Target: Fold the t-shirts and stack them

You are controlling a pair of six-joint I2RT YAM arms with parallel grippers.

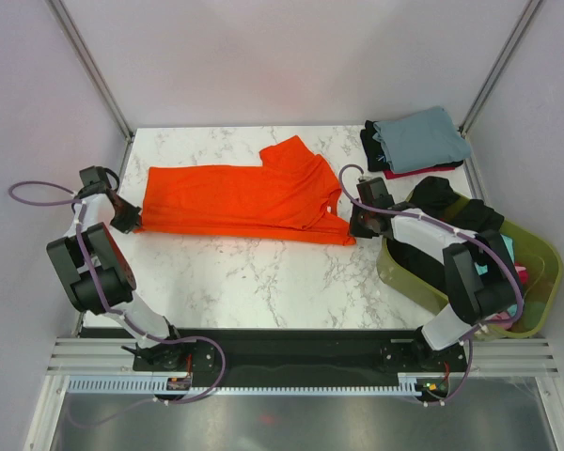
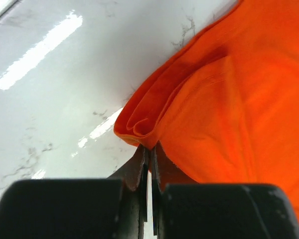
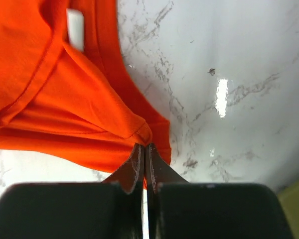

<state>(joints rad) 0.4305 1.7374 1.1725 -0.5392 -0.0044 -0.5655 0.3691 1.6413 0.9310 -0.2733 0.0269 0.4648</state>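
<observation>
A bright orange t-shirt (image 1: 244,197) lies lengthwise across the marble table (image 1: 254,277), folded in half. My left gripper (image 1: 129,222) is shut on its left corner; in the left wrist view the bunched orange hem (image 2: 139,130) sits pinched at the tips of the gripper (image 2: 150,149). My right gripper (image 1: 360,225) is shut on the shirt's right corner near the collar; in the right wrist view the orange cloth (image 3: 89,109) meets the tips of the gripper (image 3: 144,147). A stack of folded t-shirts (image 1: 418,141), grey-blue on top, lies at the far right corner.
An olive-green basket (image 1: 522,249) with dark and coloured clothes (image 1: 451,211) stands at the table's right edge, close behind my right arm. White walls and metal posts enclose the table on three sides.
</observation>
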